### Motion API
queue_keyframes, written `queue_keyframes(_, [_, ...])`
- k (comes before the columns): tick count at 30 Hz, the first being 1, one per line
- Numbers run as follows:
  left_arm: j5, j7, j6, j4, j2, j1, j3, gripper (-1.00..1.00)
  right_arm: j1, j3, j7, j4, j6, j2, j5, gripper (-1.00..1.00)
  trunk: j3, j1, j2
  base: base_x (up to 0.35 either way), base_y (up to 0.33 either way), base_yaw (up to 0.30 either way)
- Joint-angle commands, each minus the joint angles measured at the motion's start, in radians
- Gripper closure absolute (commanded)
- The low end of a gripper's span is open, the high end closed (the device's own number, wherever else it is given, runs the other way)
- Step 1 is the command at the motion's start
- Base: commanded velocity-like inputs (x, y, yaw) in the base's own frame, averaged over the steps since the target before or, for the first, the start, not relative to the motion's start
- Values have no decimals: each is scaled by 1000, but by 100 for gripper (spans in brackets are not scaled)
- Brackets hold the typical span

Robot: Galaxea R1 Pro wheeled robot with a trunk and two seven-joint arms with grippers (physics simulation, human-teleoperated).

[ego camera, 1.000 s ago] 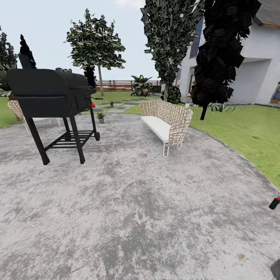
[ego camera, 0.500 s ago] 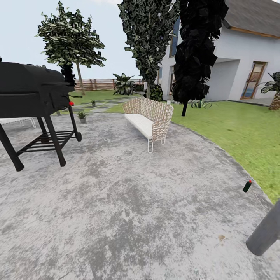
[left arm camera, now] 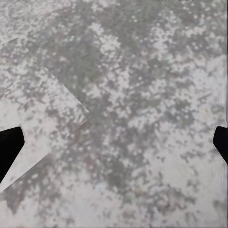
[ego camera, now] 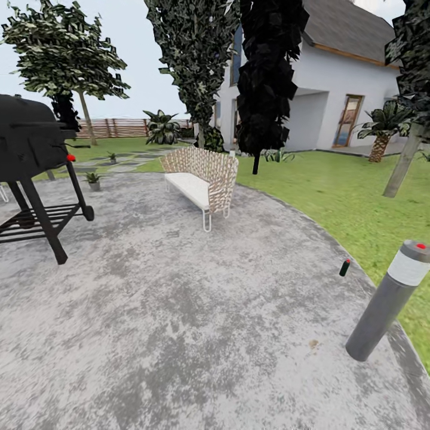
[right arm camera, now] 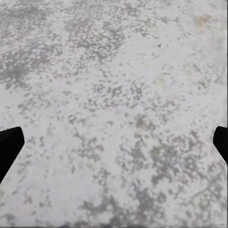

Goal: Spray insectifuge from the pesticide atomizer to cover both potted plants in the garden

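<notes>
Both pincers, left [left arm camera: 114, 142] and right [right arm camera: 114, 142], gape empty over the round mottled grey patio [ego camera: 179, 310]. Nothing sprayed yet: slim dark-green atomizer [ego camera: 344, 267] stands near the patio's right edge; speckled potted plants [ego camera: 92, 180] wait at its far edge.

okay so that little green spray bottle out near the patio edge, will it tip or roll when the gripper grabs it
The pesticide atomizer looks slim and tall for its base, so a nudge would probably tip it. Once down, its rounded body might roll on the flat patio. Being so small, it is likely light.
</notes>
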Motion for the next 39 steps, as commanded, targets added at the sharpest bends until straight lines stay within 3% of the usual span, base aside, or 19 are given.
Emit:
queue_keyframes(1, [1, 0, -3, 0, 0, 0, 0, -100, -1, 0, -1, 1, -3, 0, 0, -100, -1, 0, 0, 0, 0, -288])
queue_keyframes(39, [-1, -1, -3, 0, 0, 0, -3, -100, -1, 0, -1, 1, -4, 0, 0, -100, -24, 0, 0, 0, -8, -288])
